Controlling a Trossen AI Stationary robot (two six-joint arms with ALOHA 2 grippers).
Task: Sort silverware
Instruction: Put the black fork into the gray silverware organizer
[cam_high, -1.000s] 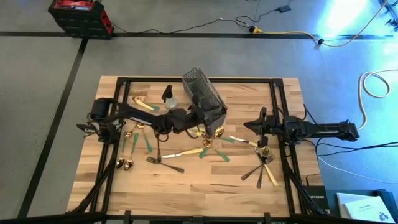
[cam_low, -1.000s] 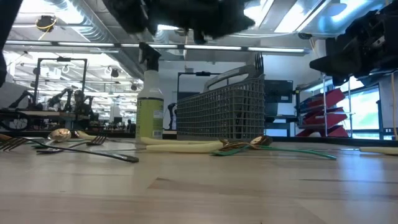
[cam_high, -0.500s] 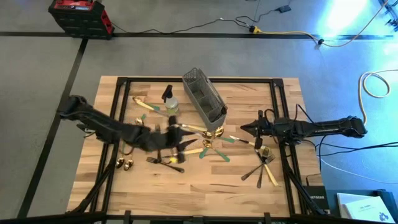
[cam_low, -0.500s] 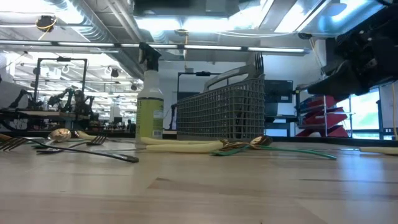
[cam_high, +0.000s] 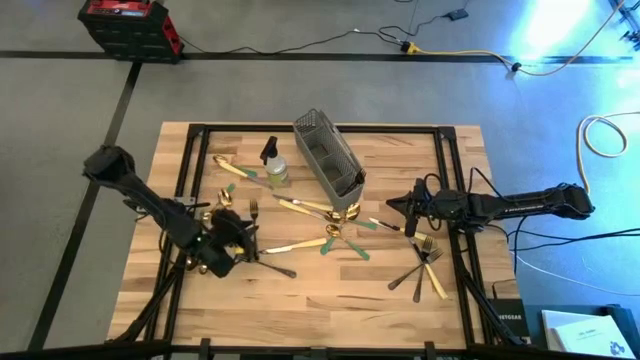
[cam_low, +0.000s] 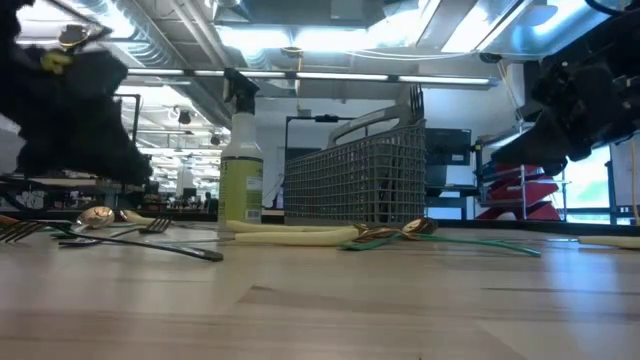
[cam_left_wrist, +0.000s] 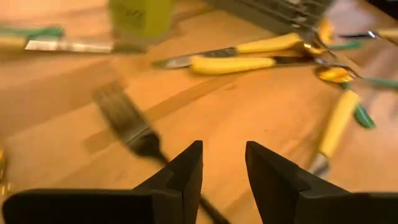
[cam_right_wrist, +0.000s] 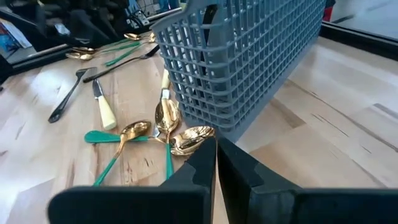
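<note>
Silverware lies scattered over the wooden table: cream-handled knives (cam_left_wrist: 249, 62) and gold spoons (cam_right_wrist: 168, 118) beside the grey mesh caddy (cam_high: 328, 165), more gold spoons (cam_high: 205, 262) at the left, forks (cam_high: 425, 262) at the right. My left gripper (cam_left_wrist: 224, 155) hangs open low over the table's left half (cam_high: 235, 240), just above the handle of a black fork (cam_left_wrist: 127, 118); I cannot tell whether it touches it. My right gripper (cam_right_wrist: 216, 155) (cam_high: 392, 208) is shut and empty, right of the caddy, pointing at the caddy's near end.
A spray bottle with green liquid (cam_high: 274, 160) stands left of the caddy. Green-handled pieces (cam_high: 350, 248) lie in the table's middle. Bare wood shows along the near edge (cam_high: 320, 310). Black frame rails (cam_high: 185, 180) run along both sides of the table.
My left arm has swung from above the caddy toward the table's left and near edge and has come down low over the black fork. My right gripper has moved a little toward the caddy and dropped slightly. The silverware on the table has stayed put.
</note>
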